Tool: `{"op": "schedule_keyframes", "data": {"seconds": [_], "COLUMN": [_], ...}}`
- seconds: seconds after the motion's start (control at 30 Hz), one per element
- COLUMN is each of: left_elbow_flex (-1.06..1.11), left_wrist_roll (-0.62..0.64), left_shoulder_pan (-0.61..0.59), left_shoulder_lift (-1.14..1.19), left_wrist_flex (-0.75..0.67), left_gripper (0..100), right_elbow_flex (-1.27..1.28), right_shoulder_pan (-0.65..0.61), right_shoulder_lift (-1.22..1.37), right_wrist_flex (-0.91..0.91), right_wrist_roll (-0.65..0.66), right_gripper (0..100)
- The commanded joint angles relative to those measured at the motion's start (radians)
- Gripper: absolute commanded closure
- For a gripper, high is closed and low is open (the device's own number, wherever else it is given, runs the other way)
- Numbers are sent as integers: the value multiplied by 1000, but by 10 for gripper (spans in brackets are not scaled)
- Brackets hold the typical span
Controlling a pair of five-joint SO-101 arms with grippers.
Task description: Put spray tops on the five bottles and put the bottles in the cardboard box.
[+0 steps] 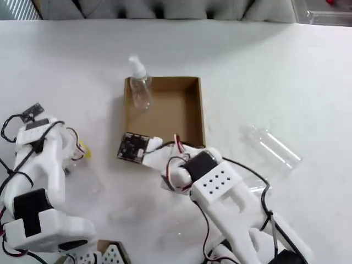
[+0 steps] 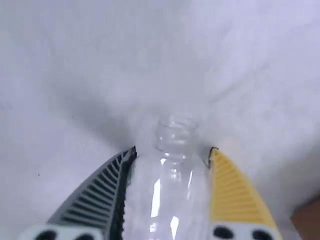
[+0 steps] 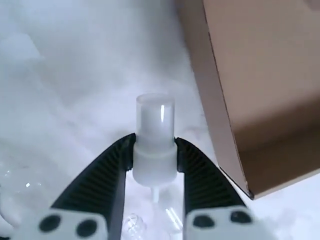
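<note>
1. While the right gripper [image 3: 154, 141] is clamped on a white plastic spray top [image 3: 155, 120], the left gripper [image 2: 172, 152] pinches a clear plastic bottle with an open neck [image 2: 172, 187] between its grey and yellow fingers [image 2: 100, 195]. The capping step looks to be in hand.
2. Next, I judge, the top's thin tube must meet that open neck, go in, then be twisted tight.
3. A brown cardboard box [image 3: 250, 75] sits just beside the right gripper, and a capped clear bottle [image 1: 140, 91] stands at its far corner.
4. A second clear bottle [image 1: 273, 146], seemingly uncapped, lies well apart from both grippers.
5. Against the white table [image 1: 275, 71] the held bottle is hard to make out from above, and its lower body is cut off in the left wrist view.
</note>
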Motion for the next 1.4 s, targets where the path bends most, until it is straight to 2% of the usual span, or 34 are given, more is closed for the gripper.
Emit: {"op": "schedule_keyframes", "data": {"seconds": [0.0,0.07,0.27,0.53,0.83,0.97,1.1,1.27,1.37], "left_elbow_flex": [-44,-60,-133,-135,-135,-135,-129,-14,81], "left_wrist_roll": [-14,-29,-160,-173,-175,-175,-176,-249,-285], "left_shoulder_pan": [8,31,111,165,292,354,433,513,530], "left_shoulder_lift": [-133,-222,-539,-885,-1033,-1095,-1185,-1342,-1431], "left_wrist_flex": [51,98,203,126,51,-37,-68,-169,-247], "left_gripper": [980,980,980,980,980,980,980,980,980], "right_elbow_flex": [-11,-25,-190,-413,-531,-532,-532,-531,-528], "right_shoulder_pan": [42,65,157,252,282,286,283,280,280], "right_shoulder_lift": [-30,-30,-30,-59,-344,-469,-555,-601,-607], "right_wrist_flex": [-33,-45,21,300,317,203,48,-162,-286], "right_wrist_roll": [-9,-23,-218,-256,-256,-255,-273,-543,-661], "right_gripper": [982,982,982,982,982,983,983,983,983]}}
